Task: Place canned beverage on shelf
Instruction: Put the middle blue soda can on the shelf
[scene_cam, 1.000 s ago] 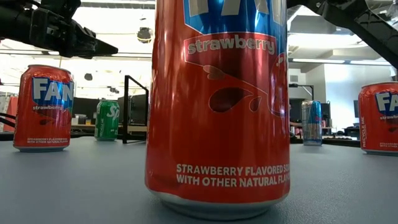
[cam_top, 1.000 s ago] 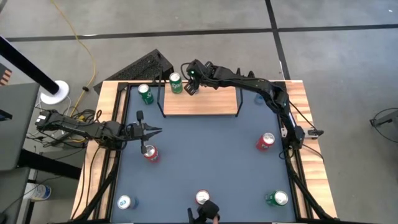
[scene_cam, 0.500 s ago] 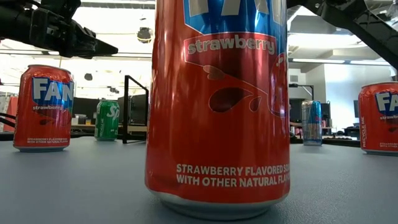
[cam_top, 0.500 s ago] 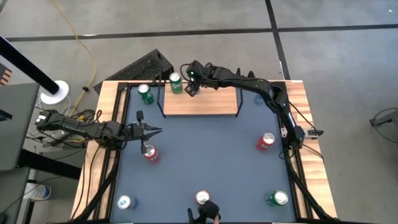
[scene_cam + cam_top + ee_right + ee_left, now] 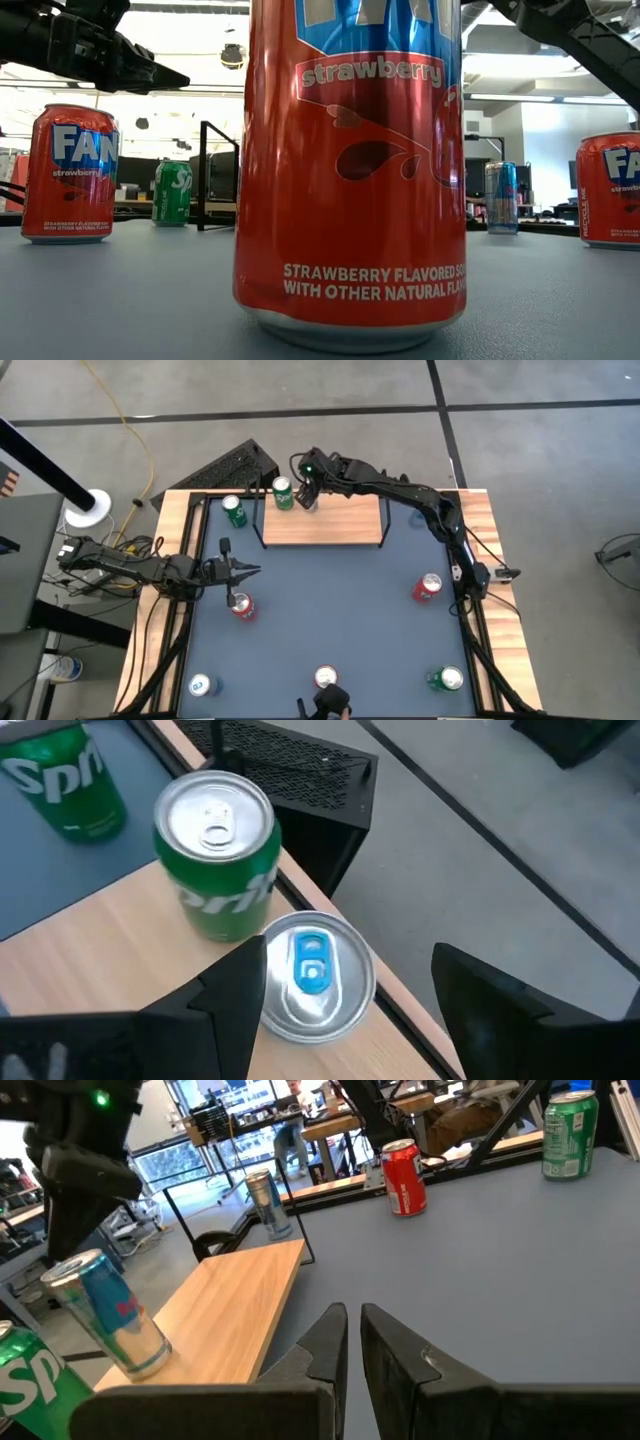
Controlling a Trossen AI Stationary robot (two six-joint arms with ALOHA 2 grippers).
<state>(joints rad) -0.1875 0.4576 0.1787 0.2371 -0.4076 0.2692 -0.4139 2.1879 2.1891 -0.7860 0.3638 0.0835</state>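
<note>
The shelf (image 5: 322,520) is a light-wood board with black wire end frames at the table's far side. A green Sprite can (image 5: 283,492) stands upright on its far left corner. Beside it a silver can with a blue tab (image 5: 315,975) stands upright on the board; it also shows in the left wrist view (image 5: 105,1315). My right gripper (image 5: 350,990) hovers open above that can, a finger on either side of its top, touching nothing. My left gripper (image 5: 350,1342) is shut and empty above the table's left side, next to a red can (image 5: 242,605).
Other cans stand on the dark table top: green (image 5: 233,510) left of the shelf, red (image 5: 427,587) at the right, green (image 5: 446,679) near right, pale blue (image 5: 200,685) near left, red (image 5: 326,678) at the near edge. A black mesh object (image 5: 290,770) lies beyond the far edge.
My right gripper has risen a little over the shelf's far left corner. The cans on the shelf stand as before.
</note>
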